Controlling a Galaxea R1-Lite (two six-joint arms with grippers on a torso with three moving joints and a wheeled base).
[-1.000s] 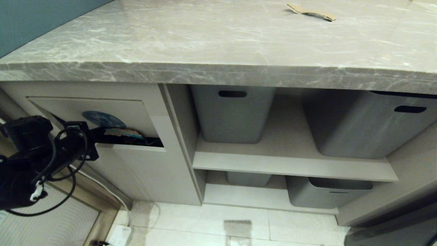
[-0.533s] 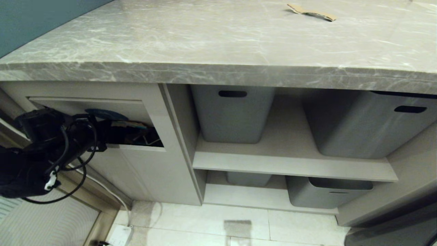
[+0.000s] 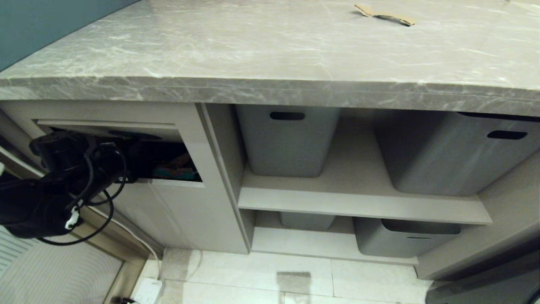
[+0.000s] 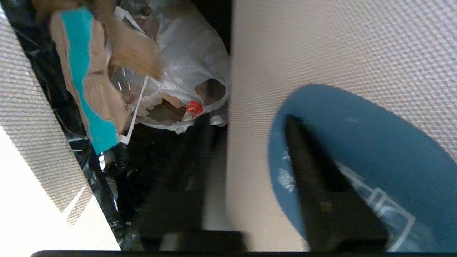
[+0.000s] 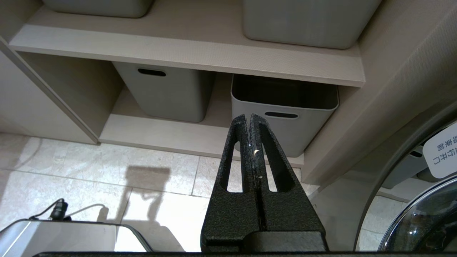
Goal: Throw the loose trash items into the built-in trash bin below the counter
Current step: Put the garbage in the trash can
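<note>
left gripper reaches into the built-in trash bin at the left end of the cabinet, flap pushed inward, one black finger lying across the round blue sticker. fingers parted, holding nothing. torn cardboard scrap with a teal-blue side apart from the fingers, over the white plastic bag and black liner inside the bin. another brown cardboard scrap near the far right of the counter. right gripper pressed closed, empty, low before the grey tubs.
</note>
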